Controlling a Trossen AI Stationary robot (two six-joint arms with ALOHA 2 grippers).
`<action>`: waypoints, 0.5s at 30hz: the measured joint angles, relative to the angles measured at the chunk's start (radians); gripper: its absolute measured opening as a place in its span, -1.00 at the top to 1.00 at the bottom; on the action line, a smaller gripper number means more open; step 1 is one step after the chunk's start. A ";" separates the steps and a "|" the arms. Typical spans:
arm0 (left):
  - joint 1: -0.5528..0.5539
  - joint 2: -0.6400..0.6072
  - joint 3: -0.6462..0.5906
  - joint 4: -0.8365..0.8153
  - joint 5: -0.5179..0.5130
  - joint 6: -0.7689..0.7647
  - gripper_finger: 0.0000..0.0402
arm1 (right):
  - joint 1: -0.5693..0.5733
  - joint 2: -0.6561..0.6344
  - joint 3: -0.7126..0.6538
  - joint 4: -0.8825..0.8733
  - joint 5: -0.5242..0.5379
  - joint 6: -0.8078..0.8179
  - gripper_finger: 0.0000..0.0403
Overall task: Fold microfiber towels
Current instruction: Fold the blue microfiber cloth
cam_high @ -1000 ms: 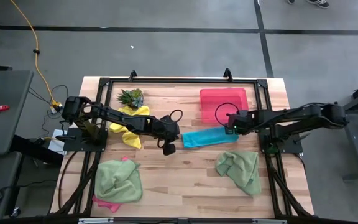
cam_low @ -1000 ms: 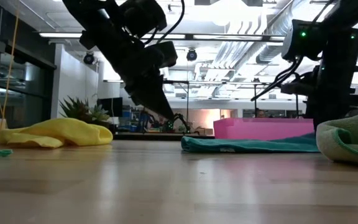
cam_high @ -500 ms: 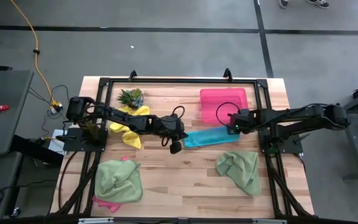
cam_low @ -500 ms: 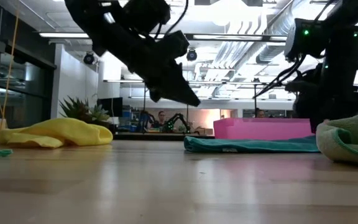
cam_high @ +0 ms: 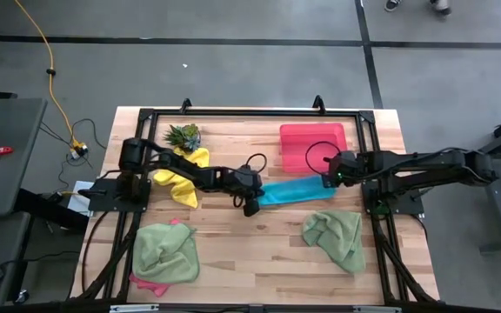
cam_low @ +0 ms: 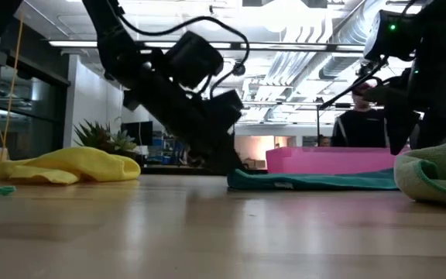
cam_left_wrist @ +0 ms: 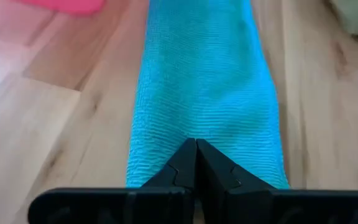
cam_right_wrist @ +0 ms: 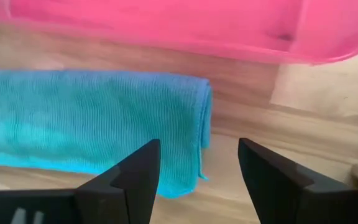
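While pinched shut, left hand (cam_left_wrist: 196, 163) presses on teal towel (cam_high: 296, 191) near end — folded strip mid-tabletop (cam_high: 250, 252), beside pink tray (cam_high: 312, 139); right hand (cam_right_wrist: 197, 165) spread open, empty, at its far end.

The teal towel (cam_left_wrist: 207, 99) was finely ribbed, matt microfiber cloth, the table (cam_high: 259, 252) pale, smooth planked wood, and the pink tray (cam_right_wrist: 166, 25) smooth, slightly glossy plastic.

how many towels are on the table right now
5: a yellow towel by the plant, a teal towel mid-table below the pink tray, a green towel front right, another green towel front left, covering most of a pink towel.
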 joint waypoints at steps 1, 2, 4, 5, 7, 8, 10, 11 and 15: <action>0.000 0.004 0.002 -0.006 -0.002 0.000 1.00 | 0.000 0.000 0.000 0.008 -0.002 -0.001 -0.04; 0.000 0.004 0.002 -0.018 -0.002 0.001 1.00 | 0.000 0.003 0.000 0.022 -0.003 -0.002 -0.04; 0.000 0.001 0.004 -0.059 -0.001 0.017 1.00 | 0.000 0.005 0.000 0.032 -0.003 -0.004 -0.04; 0.000 0.000 0.004 -0.084 -0.001 0.035 1.00 | 0.000 0.004 0.000 0.033 -0.003 -0.004 -0.04; 0.000 -0.027 0.003 -0.158 0.008 0.088 1.00 | 0.000 0.005 0.000 0.041 -0.013 -0.004 -0.04; 0.000 -0.037 0.002 -0.191 0.009 0.123 1.00 | 0.000 0.005 0.000 0.045 -0.030 -0.006 -0.04; 0.000 -0.062 0.003 -0.246 0.008 0.193 1.00 | 0.000 0.007 0.000 0.049 -0.073 -0.016 -0.04; 0.002 -0.077 0.002 -0.285 0.008 0.224 1.00 | 0.000 0.012 0.000 0.051 -0.093 -0.017 -0.04; 0.012 -0.130 -0.002 -0.393 0.008 0.330 1.00 | 0.001 0.040 -0.002 0.132 -0.144 -0.036 -0.04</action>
